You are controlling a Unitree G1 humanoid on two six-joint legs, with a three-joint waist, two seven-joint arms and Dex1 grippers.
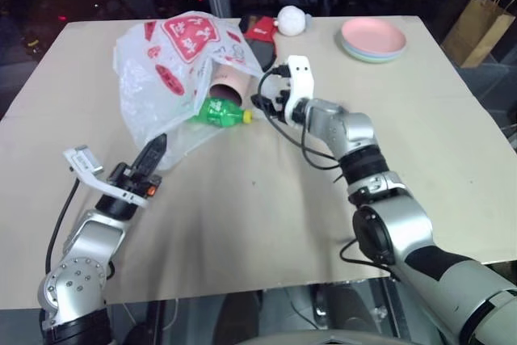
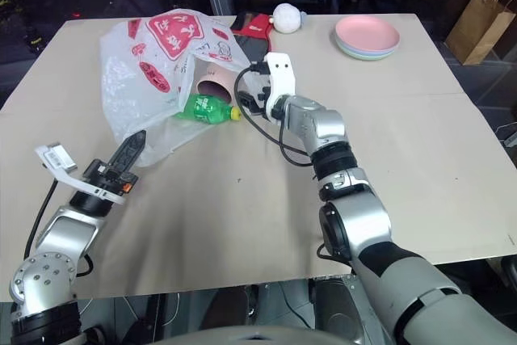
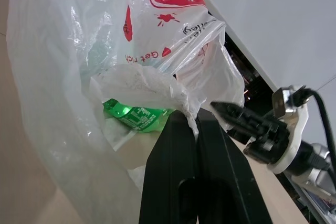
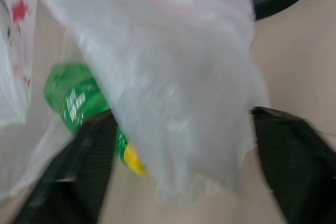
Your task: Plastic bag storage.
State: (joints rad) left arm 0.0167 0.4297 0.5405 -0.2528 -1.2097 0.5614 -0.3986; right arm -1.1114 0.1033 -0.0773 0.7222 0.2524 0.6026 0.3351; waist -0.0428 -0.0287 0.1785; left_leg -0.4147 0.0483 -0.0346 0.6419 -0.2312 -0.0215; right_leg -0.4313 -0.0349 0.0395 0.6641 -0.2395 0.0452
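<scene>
Left gripper (image 1: 155, 153): near left of the table, its black fingers pressed together on the near edge of the plastic bag, a pinch of film caught between them.
Table (image 1: 242, 224): tan top, bare across the near half.
Plastic bag (image 1: 161, 78): left of centre, crinkly white film with red print, standing up in a heap with its mouth facing right.
Green bottle (image 1: 220, 112): lying on its side in the bag's mouth, yellow cap pointing right.
Pink cylinder (image 1: 224, 85): just behind the bottle, open end showing inside the bag.
Right gripper (image 4: 178, 166): at the bag's mouth beside the bottle cap, fingers standing apart with a flap of film hanging between them.
Red and black item (image 1: 258, 28): far side, behind the bag.
White ball (image 1: 291, 19): beside it, to the right.
Pink plates (image 1: 372, 39): far right, stacked.
Brown paper bag (image 1: 478, 28): beyond the table's far right corner.
</scene>
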